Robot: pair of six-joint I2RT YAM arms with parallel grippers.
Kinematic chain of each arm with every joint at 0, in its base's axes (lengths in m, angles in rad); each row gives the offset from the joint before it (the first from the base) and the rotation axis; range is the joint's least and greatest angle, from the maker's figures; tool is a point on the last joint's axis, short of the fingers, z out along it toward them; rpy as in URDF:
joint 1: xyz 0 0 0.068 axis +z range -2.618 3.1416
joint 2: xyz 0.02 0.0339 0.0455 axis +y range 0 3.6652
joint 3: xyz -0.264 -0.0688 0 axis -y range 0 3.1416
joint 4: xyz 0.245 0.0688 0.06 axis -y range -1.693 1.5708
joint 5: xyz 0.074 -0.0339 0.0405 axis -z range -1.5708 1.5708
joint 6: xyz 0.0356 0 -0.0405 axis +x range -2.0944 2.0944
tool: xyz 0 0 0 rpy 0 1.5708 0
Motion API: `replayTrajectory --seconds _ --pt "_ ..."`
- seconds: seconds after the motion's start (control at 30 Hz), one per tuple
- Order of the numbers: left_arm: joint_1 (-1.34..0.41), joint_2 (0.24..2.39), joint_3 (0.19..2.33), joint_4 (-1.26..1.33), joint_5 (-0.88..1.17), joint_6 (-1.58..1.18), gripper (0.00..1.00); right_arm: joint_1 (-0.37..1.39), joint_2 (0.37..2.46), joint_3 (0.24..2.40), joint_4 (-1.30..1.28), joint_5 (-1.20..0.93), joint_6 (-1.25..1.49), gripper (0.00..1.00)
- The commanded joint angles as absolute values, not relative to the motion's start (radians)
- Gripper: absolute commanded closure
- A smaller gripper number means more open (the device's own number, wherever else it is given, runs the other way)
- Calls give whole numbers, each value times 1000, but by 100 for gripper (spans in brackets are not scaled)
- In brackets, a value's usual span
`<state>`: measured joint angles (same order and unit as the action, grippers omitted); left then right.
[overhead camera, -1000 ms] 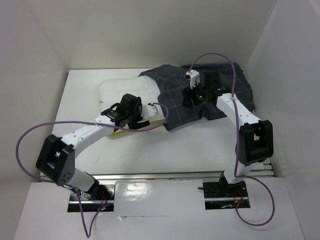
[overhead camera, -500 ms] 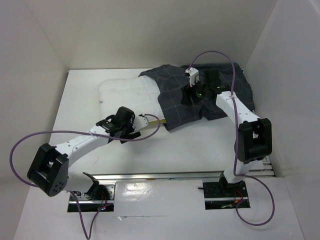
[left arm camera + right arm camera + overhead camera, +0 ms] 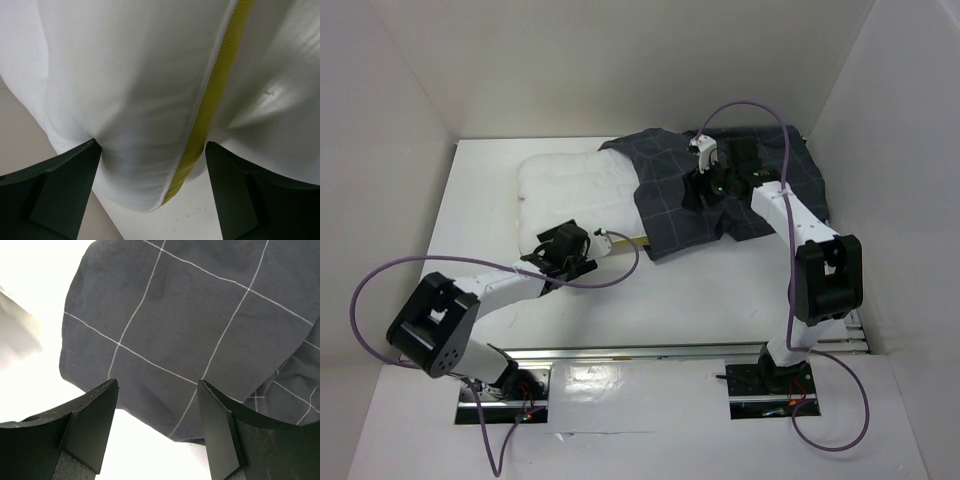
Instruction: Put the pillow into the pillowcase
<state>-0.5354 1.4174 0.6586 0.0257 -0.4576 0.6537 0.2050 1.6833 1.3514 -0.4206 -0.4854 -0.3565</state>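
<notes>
The white pillow [image 3: 575,190] lies at the back left of the table. Its right part is under the dark grid-patterned pillowcase [image 3: 730,195]. A yellow trim [image 3: 625,240] shows along its near edge. My left gripper [image 3: 576,246] sits low at the pillow's near edge. In the left wrist view it [image 3: 152,145] is open, with the pillow's corner [image 3: 125,100] and yellow trim [image 3: 215,100] between the jaws. My right gripper [image 3: 698,190] hovers over the pillowcase. In the right wrist view it [image 3: 157,382] is open above the pillowcase's edge [image 3: 200,315].
White enclosure walls stand on the left, back and right. The white table [image 3: 720,290] runs to a metal rail [image 3: 650,352] at the near edge. Purple cables [image 3: 380,290] loop from both arms.
My left gripper has drawn back from over the pillow toward the near left and now sits at the pillow's near edge. The right arm has hardly moved.
</notes>
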Motion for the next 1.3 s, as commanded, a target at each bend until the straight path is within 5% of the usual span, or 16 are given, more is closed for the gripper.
replayTrajectory --seconds 0.0,0.07,0.13,0.17,0.2,0.23,0.53,0.77,1.1,1.27 --pt "-517 1491 693 141 -479 655 1 209 1689 1410 -413 -492 -364 28" --pt "-508 1543 727 163 -469 655 1 218 1689 1410 -413 -483 -364 28" --pt "-508 1600 773 135 -434 655 18 218 1680 1401 -413 -483 -364 28" --pt "-497 1615 794 114 -422 655 34 218 1680 1401 -413 -474 -364 28" --pt "-488 1630 814 95 -413 640 82 218 1671 1390 -413 -474 -354 28" --pt "-488 1641 836 77 -413 626 98 218 1671 1390 -413 -463 -354 28" --pt "-454 1652 1138 -290 -162 486 100 218 1618 1347 -391 -454 -325 28" --pt "-394 1814 1703 -786 315 347 100 218 1574 1315 -344 -465 -316 28" --pt "-249 2072 2214 -1097 651 212 100 218 1503 1296 -230 -408 -275 27" --pt "-218 2118 2303 -1123 716 152 100 227 1491 1296 -212 -350 -275 26"
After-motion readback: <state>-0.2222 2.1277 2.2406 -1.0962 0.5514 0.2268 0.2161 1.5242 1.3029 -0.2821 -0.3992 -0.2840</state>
